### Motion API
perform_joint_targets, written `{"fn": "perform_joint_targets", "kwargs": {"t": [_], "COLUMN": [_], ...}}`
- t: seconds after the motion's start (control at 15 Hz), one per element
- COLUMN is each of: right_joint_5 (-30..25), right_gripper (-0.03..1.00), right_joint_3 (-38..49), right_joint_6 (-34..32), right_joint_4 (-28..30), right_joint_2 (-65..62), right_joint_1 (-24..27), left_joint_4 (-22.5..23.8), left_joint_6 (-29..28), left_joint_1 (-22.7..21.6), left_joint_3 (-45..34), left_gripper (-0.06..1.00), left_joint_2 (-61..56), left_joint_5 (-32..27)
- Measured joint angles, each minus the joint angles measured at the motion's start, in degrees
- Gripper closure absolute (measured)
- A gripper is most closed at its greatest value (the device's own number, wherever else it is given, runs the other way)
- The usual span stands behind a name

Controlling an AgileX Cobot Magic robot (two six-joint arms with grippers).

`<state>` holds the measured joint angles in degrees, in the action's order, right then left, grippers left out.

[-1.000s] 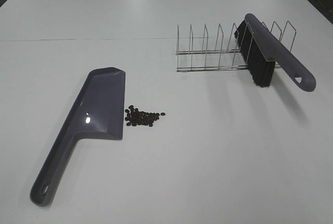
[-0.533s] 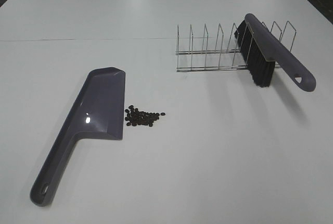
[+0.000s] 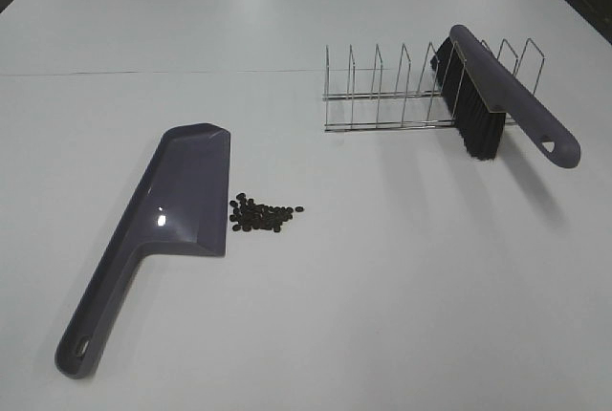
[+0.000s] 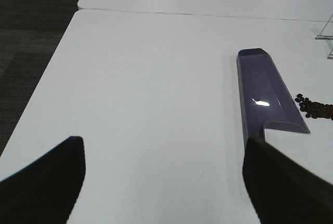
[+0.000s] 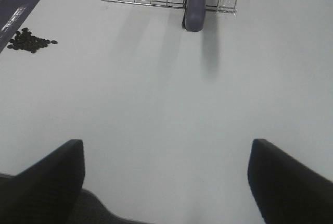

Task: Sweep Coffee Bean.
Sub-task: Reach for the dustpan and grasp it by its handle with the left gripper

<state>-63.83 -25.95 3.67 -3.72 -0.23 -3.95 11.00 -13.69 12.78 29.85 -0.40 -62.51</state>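
Bright even overhead light, soft shadows, sharp focus

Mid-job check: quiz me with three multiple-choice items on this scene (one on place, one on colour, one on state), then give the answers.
1. Where do the coffee beans lie relative to the dustpan?
A. Inside it
B. On the table beside its blade
C. At the end of its handle

2. What colour is the dustpan?
A. Greyish purple
B. Red
C. Yellow

3. What state is the brush in?
A. Lying flat on the table
B. Sweeping through the beans
C. Propped in the wire rack

Answers:
1 B: the pile sits on bare table just off the blade's edge and the pan holds none.
2 A: the exterior high view shows it greyish purple all over.
3 C: it leans across the rack's wires with its bristles down, far from the beans.
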Motion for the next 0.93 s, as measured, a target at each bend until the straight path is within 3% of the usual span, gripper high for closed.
{"fn": "perform_joint_targets", "kwargs": {"t": [0.93], "right_joint_5": [0.0], "right_gripper": [0.22], "right_joint_3": [0.0], "right_joint_6": [-1.2], "right_joint_4": [0.9], "right_joint_2": [0.0], "right_joint_1": [0.0], "left_joint_4": [-0.1], "left_joint_6": [2.1], "left_joint_1": [0.0], "left_joint_3": [0.0], "left_gripper": [0.19], "left_joint_2": [0.0], "left_joint_5": [0.1]}}
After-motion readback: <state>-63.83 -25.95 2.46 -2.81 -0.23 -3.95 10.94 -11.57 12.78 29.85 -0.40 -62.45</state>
